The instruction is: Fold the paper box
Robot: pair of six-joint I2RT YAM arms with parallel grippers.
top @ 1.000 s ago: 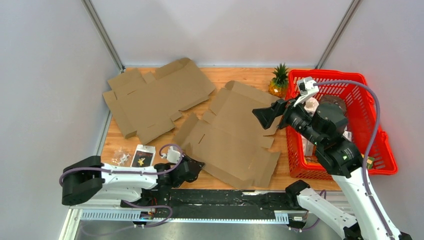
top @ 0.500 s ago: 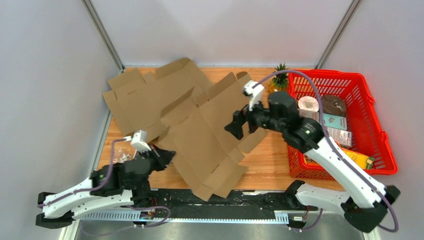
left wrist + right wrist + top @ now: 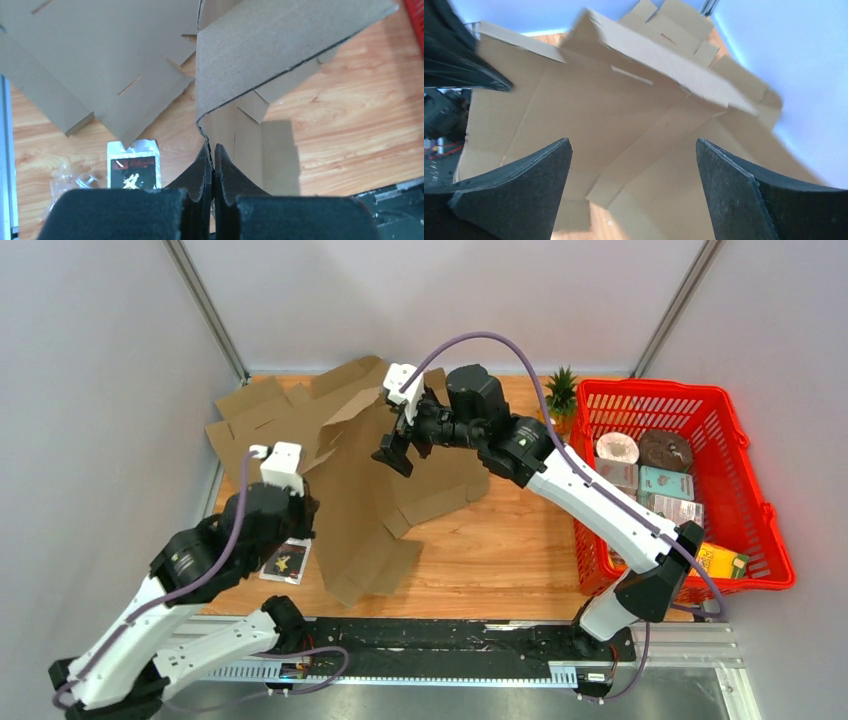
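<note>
One cardboard blank (image 3: 356, 508) tilted up: left gripper (image 3: 212, 165) pinches its near edge; right gripper (image 3: 633, 145), splayed empty, faces panel for folding.

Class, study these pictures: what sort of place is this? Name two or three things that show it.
Probably a lab robot test cell: a left arm and right arm bolted at a wooden table, plain white walls around it, and a red basket of props.

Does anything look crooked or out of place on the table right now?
Yes. One cardboard sheet stands tilted on its edge, pinched by the left hand, beside the flat sheet lying behind it. The open right hand hovers close by, holding nothing.
</note>
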